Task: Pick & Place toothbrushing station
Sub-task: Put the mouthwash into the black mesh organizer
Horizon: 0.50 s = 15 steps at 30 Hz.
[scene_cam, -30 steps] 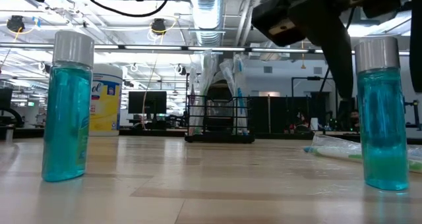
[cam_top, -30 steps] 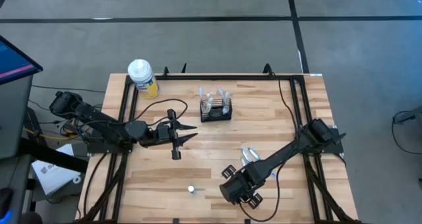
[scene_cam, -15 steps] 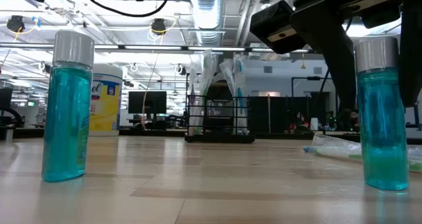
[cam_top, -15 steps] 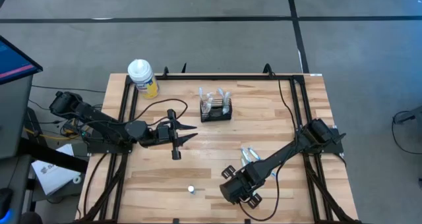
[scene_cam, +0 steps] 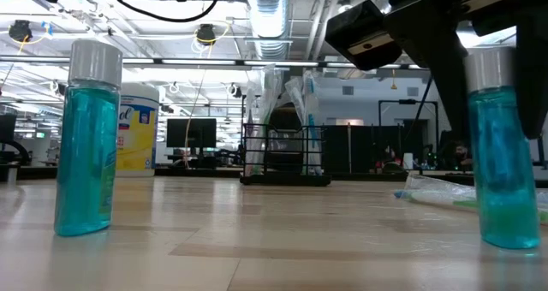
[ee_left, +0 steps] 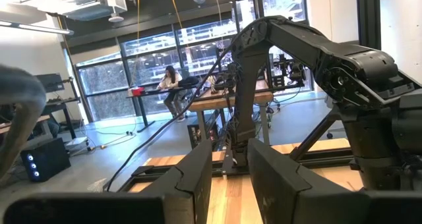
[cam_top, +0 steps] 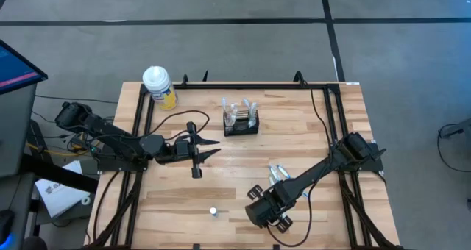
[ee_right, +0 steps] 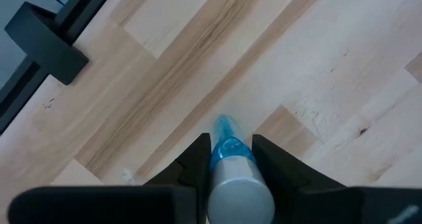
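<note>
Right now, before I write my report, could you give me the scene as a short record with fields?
station: black wire-mesh toothbrushing station, upright at the far middle of the table, clear-wrapped items standing in it
right fingers: closed on the silver-capped blue bottle, near the table's front edge
left fingers: open, empty, above the table's left-middle
other blue bottle: upright, free
yellow canister: far left corner
wrapped packet: lying beside the right arm
</note>
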Each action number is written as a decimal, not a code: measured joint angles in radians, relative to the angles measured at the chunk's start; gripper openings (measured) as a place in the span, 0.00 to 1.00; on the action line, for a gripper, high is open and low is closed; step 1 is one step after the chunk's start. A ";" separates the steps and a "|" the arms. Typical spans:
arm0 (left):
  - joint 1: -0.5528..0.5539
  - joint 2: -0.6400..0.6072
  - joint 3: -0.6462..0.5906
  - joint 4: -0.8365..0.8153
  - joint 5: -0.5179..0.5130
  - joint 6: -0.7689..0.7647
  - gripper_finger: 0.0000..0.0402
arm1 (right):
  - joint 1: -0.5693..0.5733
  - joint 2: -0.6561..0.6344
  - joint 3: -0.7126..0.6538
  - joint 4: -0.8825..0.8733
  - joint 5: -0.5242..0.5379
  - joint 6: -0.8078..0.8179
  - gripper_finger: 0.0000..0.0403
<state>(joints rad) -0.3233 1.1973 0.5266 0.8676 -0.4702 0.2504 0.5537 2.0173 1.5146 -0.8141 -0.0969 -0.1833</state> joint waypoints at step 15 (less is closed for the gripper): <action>0.000 0.000 0.000 0.000 0.000 0.000 0.23 | -0.110 -0.003 0.217 -0.244 0.050 0.000 0.20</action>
<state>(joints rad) -0.3231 1.1973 0.5266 0.8677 -0.4702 0.2504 0.4435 2.0140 1.7314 -1.0586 -0.0472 -0.1829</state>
